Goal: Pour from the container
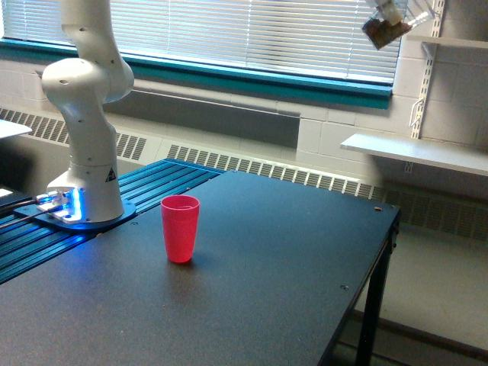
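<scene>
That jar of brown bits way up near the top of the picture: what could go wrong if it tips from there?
1. The jar hangs high and far toward the exterior view's right of the red cup, so pieces would likely miss it.
2. It already looks tilted, so pieces may slip out early.
3. Falling pieces could bounce off the table onto the floor.

We've got a black table (290,259) here. A red cup (180,228) stands upright on it, with the robot base (84,206) mounted near the exterior view's left.
</scene>
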Motion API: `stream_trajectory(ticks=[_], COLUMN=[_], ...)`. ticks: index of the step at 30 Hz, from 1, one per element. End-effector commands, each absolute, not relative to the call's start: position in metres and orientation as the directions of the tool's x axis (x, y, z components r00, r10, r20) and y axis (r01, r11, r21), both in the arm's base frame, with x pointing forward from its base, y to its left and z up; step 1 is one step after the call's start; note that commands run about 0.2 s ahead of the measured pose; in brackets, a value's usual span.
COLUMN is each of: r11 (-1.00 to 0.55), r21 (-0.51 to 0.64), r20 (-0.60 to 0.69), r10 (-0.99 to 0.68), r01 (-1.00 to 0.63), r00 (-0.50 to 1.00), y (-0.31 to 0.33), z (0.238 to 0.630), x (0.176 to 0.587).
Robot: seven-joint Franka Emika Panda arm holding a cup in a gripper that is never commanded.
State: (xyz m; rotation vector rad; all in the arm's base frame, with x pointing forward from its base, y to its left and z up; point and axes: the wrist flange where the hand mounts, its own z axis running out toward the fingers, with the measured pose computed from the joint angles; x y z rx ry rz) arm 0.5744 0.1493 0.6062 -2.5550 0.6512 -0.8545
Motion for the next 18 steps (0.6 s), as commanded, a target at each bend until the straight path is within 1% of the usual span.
stream_trajectory(ticks=[1, 3, 9, 18], r11=[-0.784, -0.775, -0.764, -0.747], r21=[-0.439, -0.434, -0.371, -0.348], r20=[0.346, 0.329, 0.265, 0.273], r10=[-0.599, -0.611, -0.632, -0.659], r01=[-0.440, -0.459, -0.528, -0.567], r00=[0.722, 0.720, 0.728, 0.701], y=[0.146, 0.146, 0.144, 0.139], z=[0.543, 0.533, 0.481, 0.472], x=[0.570, 0.568, 0.555, 0.550])
